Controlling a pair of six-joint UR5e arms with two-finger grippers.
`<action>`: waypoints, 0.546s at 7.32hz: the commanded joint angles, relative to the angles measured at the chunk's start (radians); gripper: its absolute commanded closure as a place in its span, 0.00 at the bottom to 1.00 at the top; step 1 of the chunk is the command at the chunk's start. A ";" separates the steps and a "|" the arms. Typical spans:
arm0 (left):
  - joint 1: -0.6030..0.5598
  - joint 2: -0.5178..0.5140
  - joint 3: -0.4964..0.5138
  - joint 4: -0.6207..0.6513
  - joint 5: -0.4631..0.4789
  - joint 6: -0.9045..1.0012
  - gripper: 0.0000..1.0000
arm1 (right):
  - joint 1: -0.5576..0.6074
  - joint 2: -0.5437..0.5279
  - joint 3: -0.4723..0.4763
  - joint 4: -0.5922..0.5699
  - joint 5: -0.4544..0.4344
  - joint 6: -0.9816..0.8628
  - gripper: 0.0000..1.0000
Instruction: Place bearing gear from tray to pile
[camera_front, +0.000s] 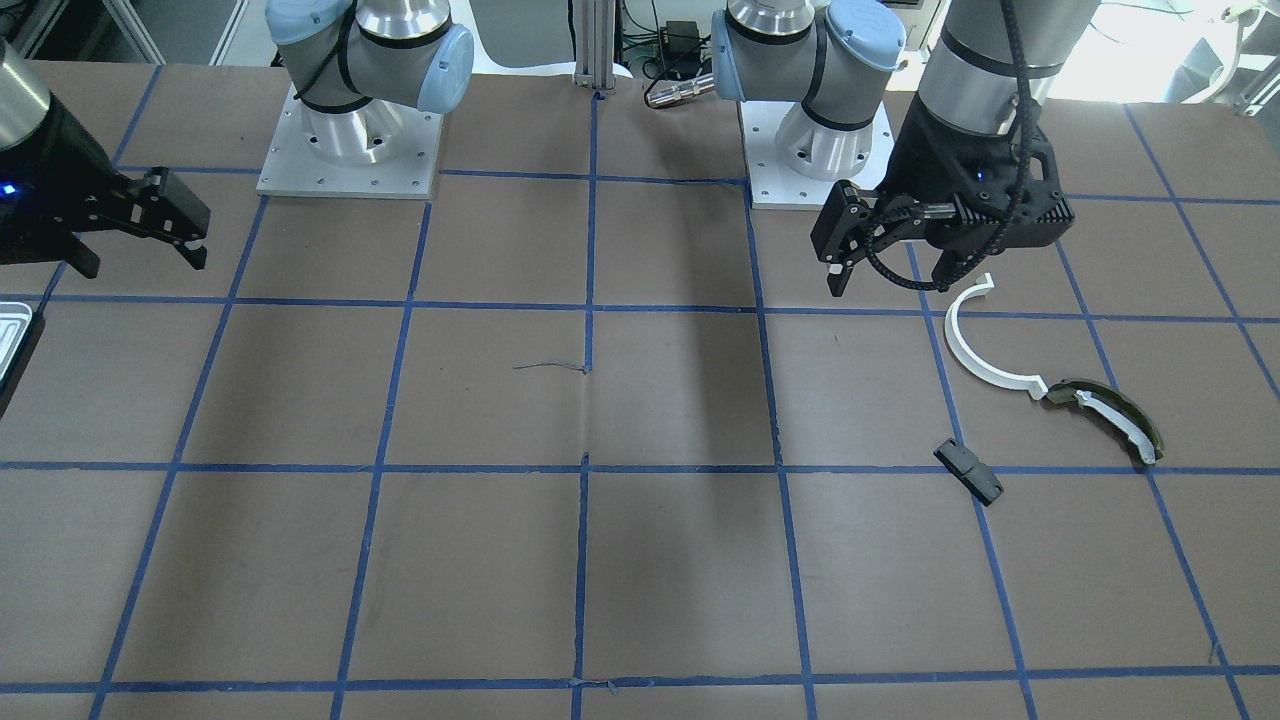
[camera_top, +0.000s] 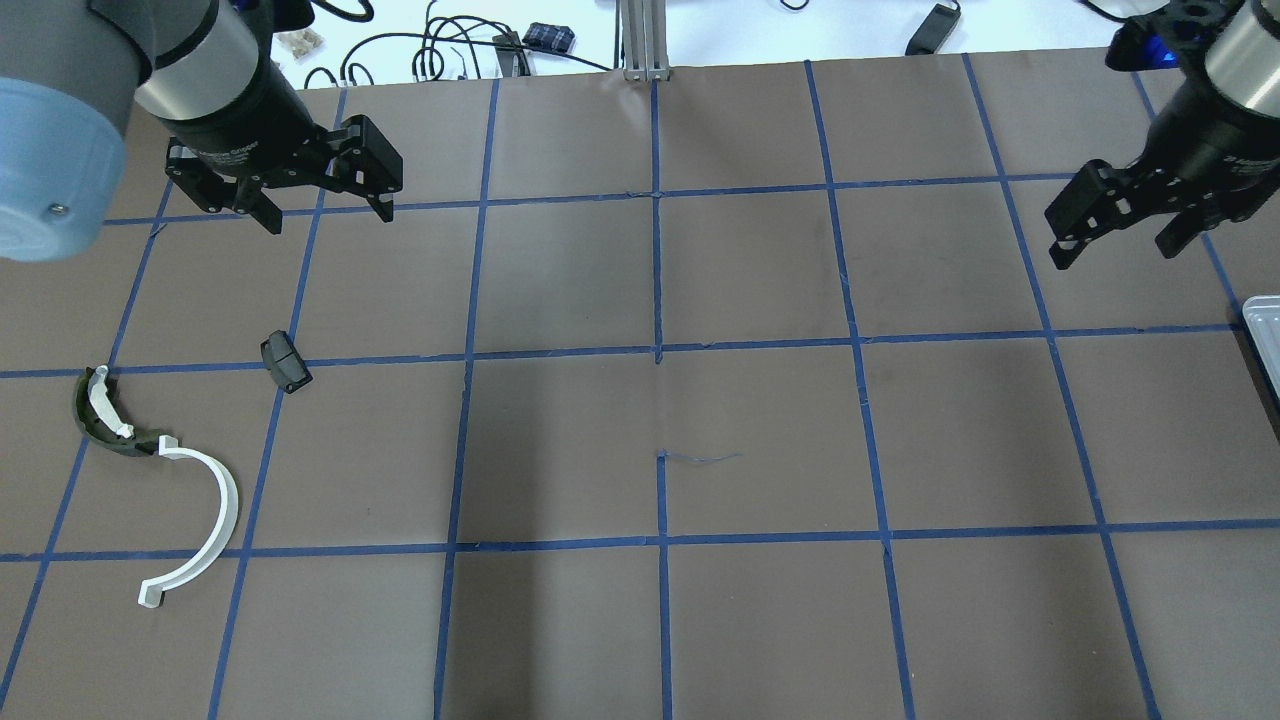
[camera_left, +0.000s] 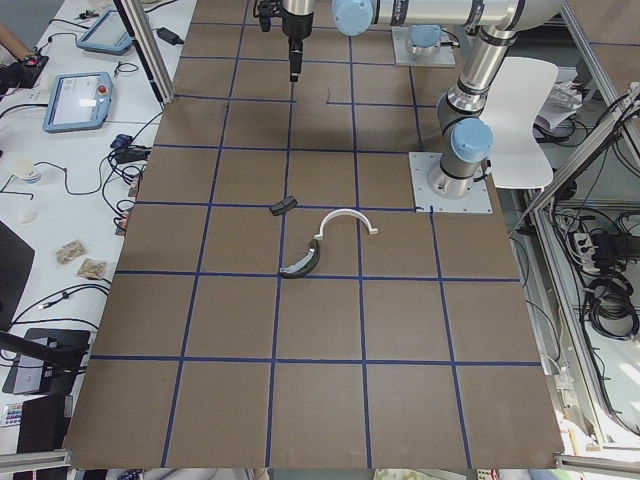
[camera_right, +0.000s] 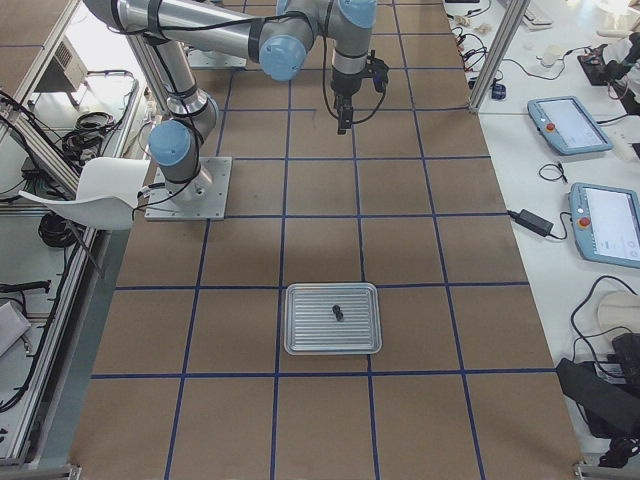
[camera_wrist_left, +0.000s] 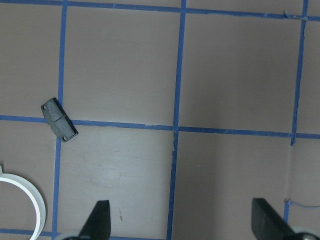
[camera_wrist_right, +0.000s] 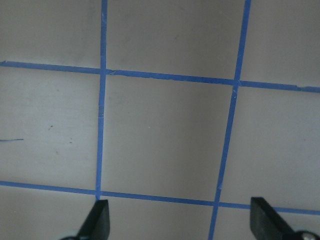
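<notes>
The silvery tray (camera_right: 300, 340) lies near the table's right end, with a small dark bearing gear (camera_right: 338, 313) in its middle. Only the tray's edge shows in the front view (camera_front: 15, 335) and in the overhead view (camera_top: 1262, 330). The pile lies on the left side: a white half-ring arc (camera_top: 205, 520), a dark olive curved piece (camera_top: 100, 415) and a black block (camera_top: 285, 362). My left gripper (camera_top: 328, 216) is open and empty, above the table beyond the block. My right gripper (camera_top: 1118, 245) is open and empty, beyond the tray.
The brown table (camera_top: 660, 400) carries a blue tape grid. Both arm bases (camera_front: 350, 150) stand at the robot's edge. An aluminium post (camera_top: 640, 40) and cables sit at the far edge. Operator benches with tablets (camera_right: 570, 125) line that side.
</notes>
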 joint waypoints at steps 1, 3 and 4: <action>-0.001 0.000 -0.003 -0.002 0.000 0.001 0.00 | -0.116 0.032 0.001 -0.015 0.002 -0.328 0.00; -0.003 0.003 -0.001 -0.003 0.002 0.001 0.00 | -0.244 0.086 0.001 -0.047 0.005 -0.665 0.00; -0.001 0.003 0.000 -0.005 0.002 0.001 0.00 | -0.308 0.115 0.002 -0.101 0.002 -0.818 0.00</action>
